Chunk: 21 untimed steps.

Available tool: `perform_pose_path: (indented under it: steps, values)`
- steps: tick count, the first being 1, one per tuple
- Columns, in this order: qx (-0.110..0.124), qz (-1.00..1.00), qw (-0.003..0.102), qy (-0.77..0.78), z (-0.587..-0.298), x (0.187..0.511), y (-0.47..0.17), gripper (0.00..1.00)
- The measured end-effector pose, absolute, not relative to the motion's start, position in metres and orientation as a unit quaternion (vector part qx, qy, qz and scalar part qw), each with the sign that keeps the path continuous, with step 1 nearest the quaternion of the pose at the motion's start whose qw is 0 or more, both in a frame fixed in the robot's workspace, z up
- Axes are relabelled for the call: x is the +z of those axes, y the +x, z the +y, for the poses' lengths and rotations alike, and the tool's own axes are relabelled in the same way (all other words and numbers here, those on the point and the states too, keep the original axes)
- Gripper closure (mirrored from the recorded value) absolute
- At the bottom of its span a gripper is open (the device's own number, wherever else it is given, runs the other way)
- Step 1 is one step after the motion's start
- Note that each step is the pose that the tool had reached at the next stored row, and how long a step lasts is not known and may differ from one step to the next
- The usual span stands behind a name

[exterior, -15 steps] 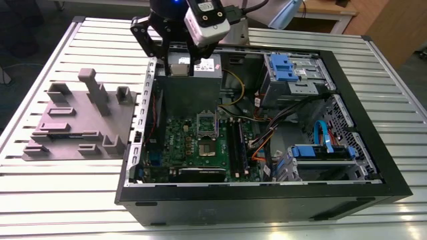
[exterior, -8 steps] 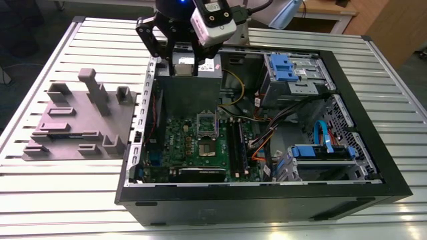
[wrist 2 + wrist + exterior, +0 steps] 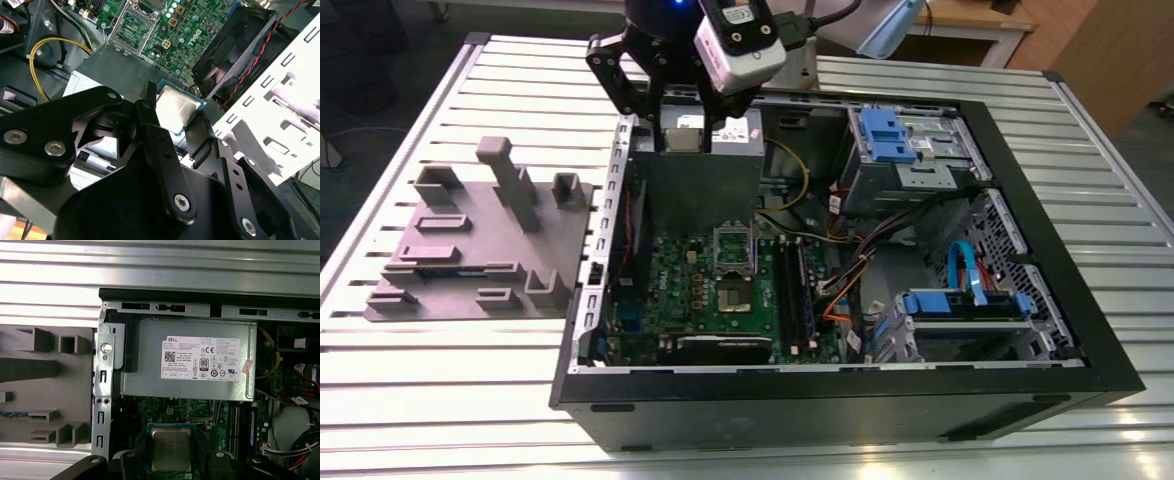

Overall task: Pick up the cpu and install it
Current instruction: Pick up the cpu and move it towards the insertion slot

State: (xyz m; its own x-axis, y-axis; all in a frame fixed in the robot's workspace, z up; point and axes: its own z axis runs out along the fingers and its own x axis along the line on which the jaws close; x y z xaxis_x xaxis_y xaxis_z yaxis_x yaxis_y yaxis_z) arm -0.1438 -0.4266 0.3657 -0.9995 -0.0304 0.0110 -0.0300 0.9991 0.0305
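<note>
cpu (image 3: 179, 111) between fingers (image 3: 152, 132), grey box (image 3: 192, 360) near

Table: a silver-grey slatted metal table (image 3: 454, 400) is carrying two things side by side.
Exterior view's left: a purple-grey plastic tray with upright blocks (image 3: 460, 240) is lying flat on the slats.
Exterior view's right: a large black open-sided computer case (image 3: 854, 405) is resting just beside the tray.

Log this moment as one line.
phase: carrying | gripper: shut on cpu | position: over grey power supply box inside open case | cpu not yet on motherboard
</note>
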Motion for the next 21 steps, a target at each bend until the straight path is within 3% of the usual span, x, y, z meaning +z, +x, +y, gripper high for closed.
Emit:
perform_pose_path:
  steps: [21]
  values:
    - [-0.015, -1.0, 0.006, 0.015, -0.4278, 0.3649, -0.1362, 0.53]
